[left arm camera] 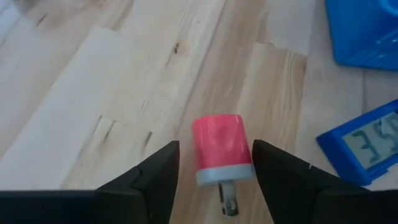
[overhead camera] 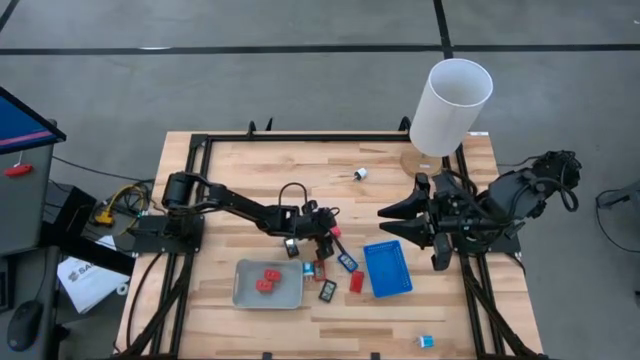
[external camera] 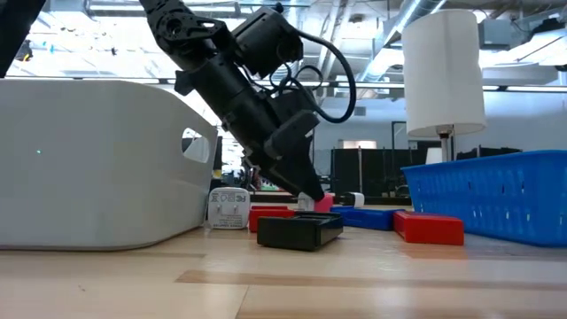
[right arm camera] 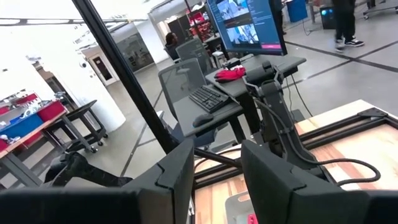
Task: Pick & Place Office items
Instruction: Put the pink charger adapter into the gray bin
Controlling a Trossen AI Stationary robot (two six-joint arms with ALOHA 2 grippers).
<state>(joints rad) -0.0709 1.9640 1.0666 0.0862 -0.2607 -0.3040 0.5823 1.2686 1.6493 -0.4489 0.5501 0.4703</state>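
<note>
Closure of left end effector (left arm camera: pixel 214 171), jaws apart astride pink charger block (left arm camera: pixel 222 149) lying on tabletop (left arm camera: pixel 112 93) near blue tray (overhead camera: pixel 387 268): centre, squeeze evenly, lift straight; right end effector (overhead camera: pixel 392 212) parked, nearly closed, empty.

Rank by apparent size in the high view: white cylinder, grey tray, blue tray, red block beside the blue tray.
1. white cylinder, though it stands tall, nearer the camera, so unsure against the next
2. grey tray
3. blue tray
4. red block, clearly smallest
</note>
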